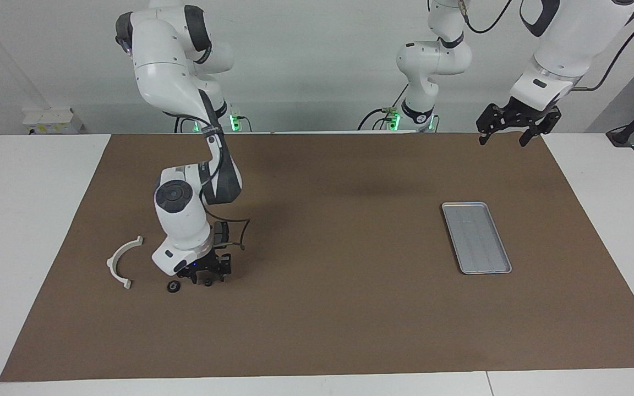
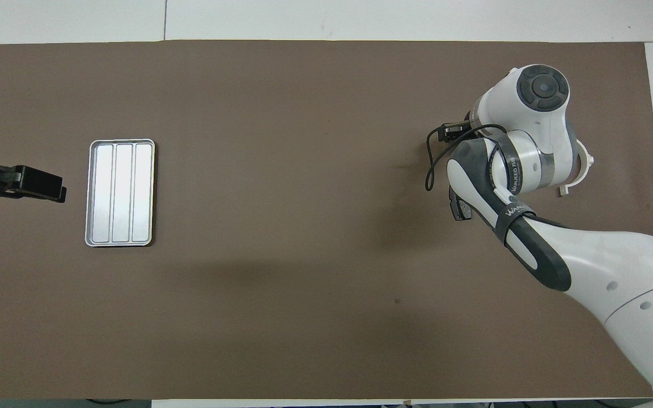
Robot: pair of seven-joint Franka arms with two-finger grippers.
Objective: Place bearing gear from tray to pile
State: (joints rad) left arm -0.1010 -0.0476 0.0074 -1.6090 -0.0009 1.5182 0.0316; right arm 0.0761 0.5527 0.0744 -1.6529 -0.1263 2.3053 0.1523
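Note:
The silver tray (image 1: 476, 236) lies empty toward the left arm's end of the table; it also shows in the overhead view (image 2: 119, 192). A small black bearing gear (image 1: 173, 286) lies on the mat next to the white half-ring bracket (image 1: 121, 263), which is partly covered by the arm in the overhead view (image 2: 586, 164). My right gripper (image 1: 207, 278) is low over the mat right beside the gear, and its own arm hides it from overhead. My left gripper (image 1: 504, 137) is open and empty, high over the table's left end.
A dark grey piece (image 2: 458, 208) shows at the right arm's edge in the overhead view; I cannot tell whether it is a brake pad. The brown mat (image 1: 339, 308) covers the table, with white table surface around it.

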